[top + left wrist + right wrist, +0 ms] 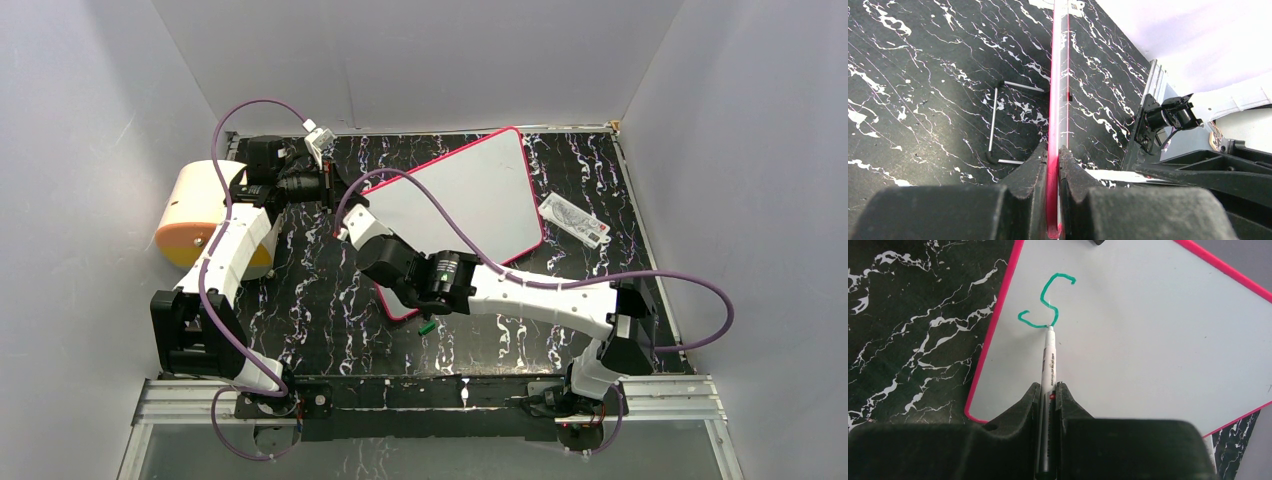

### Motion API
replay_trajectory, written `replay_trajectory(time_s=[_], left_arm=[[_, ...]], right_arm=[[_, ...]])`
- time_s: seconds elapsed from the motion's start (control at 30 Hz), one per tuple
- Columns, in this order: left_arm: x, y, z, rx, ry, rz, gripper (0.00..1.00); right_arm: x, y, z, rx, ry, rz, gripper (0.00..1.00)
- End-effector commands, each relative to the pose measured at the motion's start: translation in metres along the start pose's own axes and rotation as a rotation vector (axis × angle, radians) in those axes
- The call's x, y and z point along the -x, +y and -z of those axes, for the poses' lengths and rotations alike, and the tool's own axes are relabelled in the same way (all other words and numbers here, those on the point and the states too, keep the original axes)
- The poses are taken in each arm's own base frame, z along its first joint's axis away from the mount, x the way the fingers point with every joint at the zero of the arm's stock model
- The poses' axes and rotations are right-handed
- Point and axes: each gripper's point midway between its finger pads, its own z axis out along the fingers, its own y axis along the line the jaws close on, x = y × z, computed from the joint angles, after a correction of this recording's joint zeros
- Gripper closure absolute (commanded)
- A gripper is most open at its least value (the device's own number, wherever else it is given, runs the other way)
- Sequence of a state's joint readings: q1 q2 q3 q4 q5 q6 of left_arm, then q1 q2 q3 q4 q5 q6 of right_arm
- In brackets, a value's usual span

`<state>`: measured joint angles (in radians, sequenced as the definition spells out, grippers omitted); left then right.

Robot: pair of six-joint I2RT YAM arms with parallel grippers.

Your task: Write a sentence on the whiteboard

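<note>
Marbled table (300, 300); whiteboard (470, 200); packet (575, 220); green cap (427, 327)

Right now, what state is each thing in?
whiteboard, held up off the table, rim clamped by the left gripper
sentence, only a green S written
marker, uncapped, tip on the board at the S
left gripper, shut on the whiteboard
right gripper, shut on the marker
green cap, loose on the table by the board
packet, flat on the table right of the board

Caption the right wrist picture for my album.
The right gripper holds a marker, tip at a green S on the whiteboard.
</note>
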<state>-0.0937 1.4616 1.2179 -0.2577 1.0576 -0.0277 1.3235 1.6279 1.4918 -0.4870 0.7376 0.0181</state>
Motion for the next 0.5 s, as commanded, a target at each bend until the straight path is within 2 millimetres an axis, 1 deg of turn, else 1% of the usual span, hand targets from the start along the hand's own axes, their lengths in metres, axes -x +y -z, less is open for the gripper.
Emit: replay_trajectory(time_s=[0.0,0.17,0.47], left_arm=[[-0.0181,0.0066,-0.0006,0.051,0.037,0.015,1.00],[-0.0180,0.0071,-0.0008,0.052,0.037,0.014,1.00],[-0.0188,0.0072,-0.0011,0.051,0.039,0.019,1.00]], right_arm=[[0.0294,-0.0207,0.0152,-0.044,-0.103,-0.070,1.00],[0.0316,-0.0248,0.0141,-0.069,-0.123,-0.090,1.00],[0.0305,-0.0268,0.0058,-0.085,-0.118,-0.097,1.00]])
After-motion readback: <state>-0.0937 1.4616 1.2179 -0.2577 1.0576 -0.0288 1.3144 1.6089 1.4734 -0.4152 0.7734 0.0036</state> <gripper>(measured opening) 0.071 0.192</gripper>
